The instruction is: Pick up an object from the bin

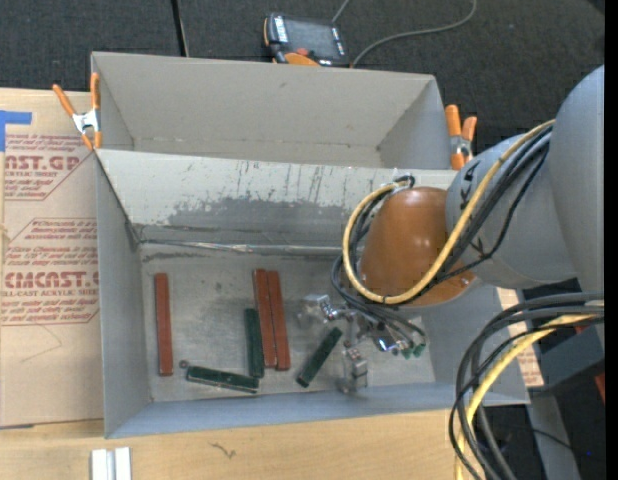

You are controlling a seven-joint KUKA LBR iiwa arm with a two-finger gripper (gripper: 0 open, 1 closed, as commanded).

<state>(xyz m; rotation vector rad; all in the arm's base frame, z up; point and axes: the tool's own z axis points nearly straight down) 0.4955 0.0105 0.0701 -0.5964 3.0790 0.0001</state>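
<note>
— Where is my end effector, and what room does it have?

— Your end effector (351,346) hangs low in the lower right of the bin (124,268), near the front wall and not far from the right wall. Between the sticks to its left the floor lies bare, and the sloping far wall is well apart.

— Spread or pressed together?

— You cannot tell from here.

— What lies nearest?

— A tilted green stick (317,358): dark, slim and straight, slanting from lower left to upper right. Its upper end runs in under the end effector, though I cannot tell whether they touch. Left of it you have a brown pair (271,320) side by side, running up the frame, with a second green stick (252,343) just beside them. A third green stick (221,378) lies along the front wall, and a lone brown stick (163,324) lies well apart at the left.
</note>
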